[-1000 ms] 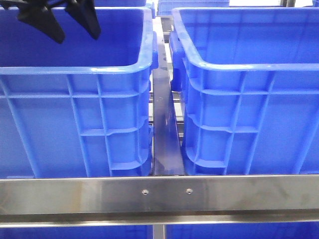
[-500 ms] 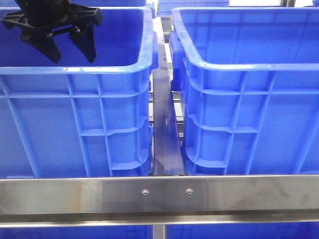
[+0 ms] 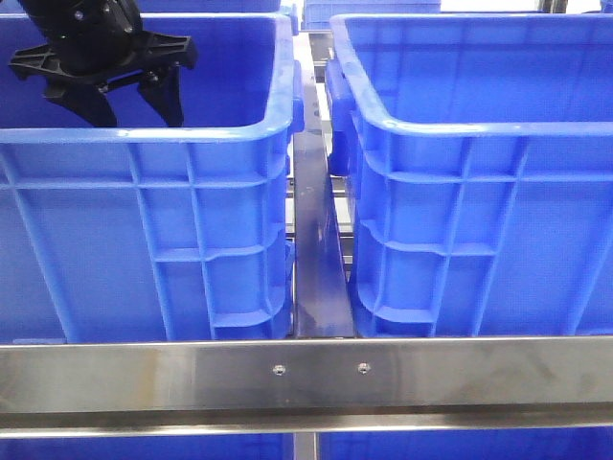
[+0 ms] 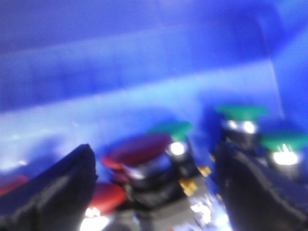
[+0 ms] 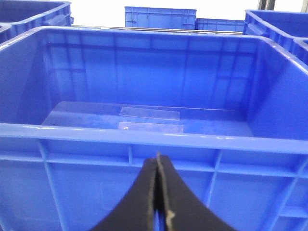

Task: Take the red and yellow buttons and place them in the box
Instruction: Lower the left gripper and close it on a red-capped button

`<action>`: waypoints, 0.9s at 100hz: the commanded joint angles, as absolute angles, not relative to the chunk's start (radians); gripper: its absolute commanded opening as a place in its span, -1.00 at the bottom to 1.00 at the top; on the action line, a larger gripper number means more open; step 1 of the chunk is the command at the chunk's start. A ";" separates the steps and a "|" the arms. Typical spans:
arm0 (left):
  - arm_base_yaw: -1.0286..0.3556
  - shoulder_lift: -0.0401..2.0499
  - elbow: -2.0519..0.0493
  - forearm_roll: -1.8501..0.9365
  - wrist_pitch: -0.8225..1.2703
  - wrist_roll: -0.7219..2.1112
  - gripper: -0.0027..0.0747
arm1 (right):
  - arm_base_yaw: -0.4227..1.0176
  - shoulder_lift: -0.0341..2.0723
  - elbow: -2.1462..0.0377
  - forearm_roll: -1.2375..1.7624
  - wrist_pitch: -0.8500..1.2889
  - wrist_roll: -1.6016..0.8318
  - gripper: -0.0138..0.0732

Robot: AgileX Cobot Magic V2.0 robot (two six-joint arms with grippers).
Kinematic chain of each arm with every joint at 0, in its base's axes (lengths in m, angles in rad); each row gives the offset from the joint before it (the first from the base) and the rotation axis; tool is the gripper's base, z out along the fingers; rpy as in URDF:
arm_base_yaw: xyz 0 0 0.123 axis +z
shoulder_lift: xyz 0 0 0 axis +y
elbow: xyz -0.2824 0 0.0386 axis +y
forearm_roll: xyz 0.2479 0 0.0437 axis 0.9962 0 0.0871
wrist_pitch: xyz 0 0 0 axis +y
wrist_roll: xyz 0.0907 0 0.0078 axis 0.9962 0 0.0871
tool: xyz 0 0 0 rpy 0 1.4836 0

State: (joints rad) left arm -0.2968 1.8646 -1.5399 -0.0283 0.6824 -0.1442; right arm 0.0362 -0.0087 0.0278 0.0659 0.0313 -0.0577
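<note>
A red push button (image 4: pixel 139 150), domed cap up on a chrome collar and dark switch body, sits on the floor of the left blue bin (image 3: pixel 144 192), directly between the two spread fingers of the left gripper (image 3: pixel 120 96), which hangs inside the bin with nothing held. In the blurred left wrist view the cap lies slightly nearer one finger than the other, and neither finger (image 4: pixel 53 192) appears to touch it. A second red button (image 4: pixel 103 197) lies just beside and partly under the first; a sliver of another red cap (image 4: pixel 12 185) shows at the frame's edge. Three green buttons (image 4: pixel 173 130) stand just beyond, close enough to be caught by a careless closure. No yellow button can be made out.

The step looks to be the descent onto the red button. Doing it well likely means centring the jaws on the cap, lowering until the fingers bracket the collar or body rather than the sloping dome, then closing squarely so that the neighbouring red and green pieces are left out of the pinch.

The right gripper (image 5: pixel 158 192) waits with its fingers pressed together, holding nothing, just outside the near wall of the right blue bin (image 5: pixel 144 134), whose floor shows only strips of clear tape (image 5: pixel 149 113).
</note>
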 commanded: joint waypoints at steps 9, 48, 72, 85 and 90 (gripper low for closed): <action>-0.290 1.827 -1.574 -0.029 0.620 -0.156 0.29 | 0.031 -0.031 0.027 0.066 -0.054 -0.065 -0.84; -0.290 1.875 -1.574 -0.033 0.587 -0.156 0.29 | 0.031 -0.031 0.027 0.066 -0.054 -0.065 -0.84; -0.290 1.875 -1.574 -0.046 0.581 -0.156 0.29 | 0.031 -0.031 0.027 0.066 -0.054 -0.065 -0.84; -0.290 1.875 -1.574 -0.048 0.581 -0.156 0.22 | 0.031 -0.031 0.027 0.066 -0.054 -0.065 -0.84; -0.290 1.875 -1.574 -0.048 0.581 -0.156 0.16 | 0.031 -0.031 0.027 0.066 -0.054 -0.065 -0.84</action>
